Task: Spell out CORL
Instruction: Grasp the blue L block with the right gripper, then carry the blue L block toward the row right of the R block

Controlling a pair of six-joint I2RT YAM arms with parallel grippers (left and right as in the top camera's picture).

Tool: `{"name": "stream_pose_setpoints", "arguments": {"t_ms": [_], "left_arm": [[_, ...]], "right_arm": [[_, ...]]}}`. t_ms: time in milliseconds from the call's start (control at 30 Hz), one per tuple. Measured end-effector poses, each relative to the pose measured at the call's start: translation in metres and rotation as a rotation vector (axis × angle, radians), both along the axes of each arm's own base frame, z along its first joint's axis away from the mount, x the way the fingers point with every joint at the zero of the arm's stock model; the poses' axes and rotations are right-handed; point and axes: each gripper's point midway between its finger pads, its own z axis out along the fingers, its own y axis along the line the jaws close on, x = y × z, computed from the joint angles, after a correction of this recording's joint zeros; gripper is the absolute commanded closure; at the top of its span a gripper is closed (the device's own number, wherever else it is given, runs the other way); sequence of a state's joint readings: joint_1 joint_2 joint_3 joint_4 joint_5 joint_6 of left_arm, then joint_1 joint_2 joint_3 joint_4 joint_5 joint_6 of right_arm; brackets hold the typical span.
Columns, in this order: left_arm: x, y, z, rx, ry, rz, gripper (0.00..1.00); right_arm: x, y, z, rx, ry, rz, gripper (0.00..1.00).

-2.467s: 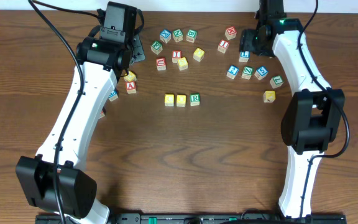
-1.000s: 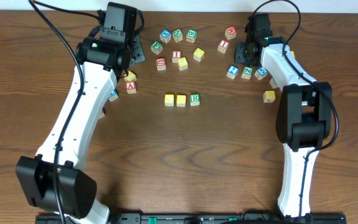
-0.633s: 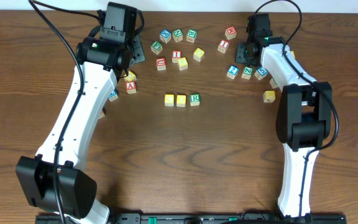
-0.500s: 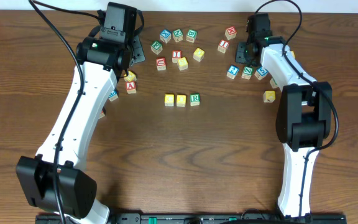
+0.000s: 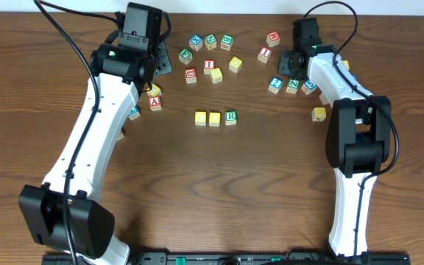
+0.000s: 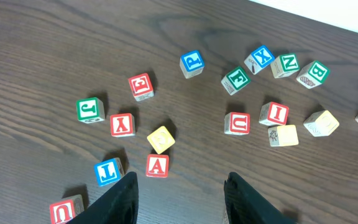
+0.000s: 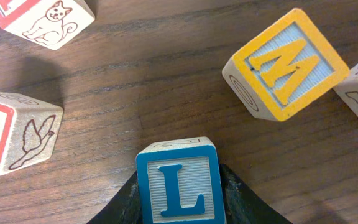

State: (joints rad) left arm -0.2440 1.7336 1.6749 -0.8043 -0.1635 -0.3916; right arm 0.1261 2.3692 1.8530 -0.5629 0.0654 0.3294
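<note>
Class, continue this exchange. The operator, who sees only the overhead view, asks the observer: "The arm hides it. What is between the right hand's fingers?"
Observer: The right hand has a wooden cube with a blue L on a white face between its fingers, one finger against each side.
Operator: Is anything crowding that cube?
Observer: A wooden cube with an orange M lies farther out in the right wrist view, clearly apart from it.
Operator: And the left hand?
Observer: The left hand is open with nothing between its fingers. A wooden cube with a red A lies on the table just ahead of it.
</note>
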Motion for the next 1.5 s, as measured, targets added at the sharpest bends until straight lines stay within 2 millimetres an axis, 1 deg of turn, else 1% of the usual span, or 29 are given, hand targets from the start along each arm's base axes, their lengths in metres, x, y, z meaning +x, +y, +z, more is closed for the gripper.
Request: {"name": "stream_pose_setpoints", "arguments": {"t_ms": [67, 133, 167, 300, 467, 733, 900, 1000, 1300, 1500], "left_arm": [[0.0, 0.0, 0.0, 0.0, 0.0, 0.0, 0.55], [0.0, 0.0, 0.0, 0.0, 0.0, 0.0, 0.56], [0.0, 0.0, 0.0, 0.0, 0.0, 0.0, 0.55], [0.0, 0.0, 0.0, 0.0, 0.0, 0.0, 0.55], [0.0, 0.0, 0.0, 0.0, 0.0, 0.0, 0.56], [-0.001, 0.0, -0.001, 0.001, 0.005, 0.0, 0.55], [-0.002, 0.0, -0.001, 0.002, 0.009, 0.0, 0.56], [-0.002, 0.001, -0.002, 0.003, 0.011, 0.0, 0.56], [-0.004, 0.001, -0.003, 0.005, 0.022, 0.0, 0.56], [-0.004, 0.001, -0.003, 0.005, 0.022, 0.0, 0.56]], "right_arm": [[0.001, 0.0, 0.0, -0.001, -0.004, 0.003, 0.67], [0.002, 0.0, 0.001, -0.007, -0.008, 0.014, 0.61], [0.002, 0.0, 0.001, -0.013, -0.009, 0.023, 0.6], [0.003, 0.0, 0.002, -0.035, -0.013, 0.061, 0.57], [0.004, 0.0, 0.002, -0.049, -0.019, 0.088, 0.62], [0.016, 0.002, 0.009, -0.057, -0.075, 0.107, 0.62], [0.013, 0.001, 0.007, -0.061, -0.059, 0.114, 0.7], [0.01, 0.001, 0.006, -0.064, -0.045, 0.117, 0.73], [0.009, 0.001, 0.005, -0.064, -0.042, 0.117, 0.76], [0.008, 0.001, 0.005, -0.065, -0.038, 0.118, 0.75]]}}
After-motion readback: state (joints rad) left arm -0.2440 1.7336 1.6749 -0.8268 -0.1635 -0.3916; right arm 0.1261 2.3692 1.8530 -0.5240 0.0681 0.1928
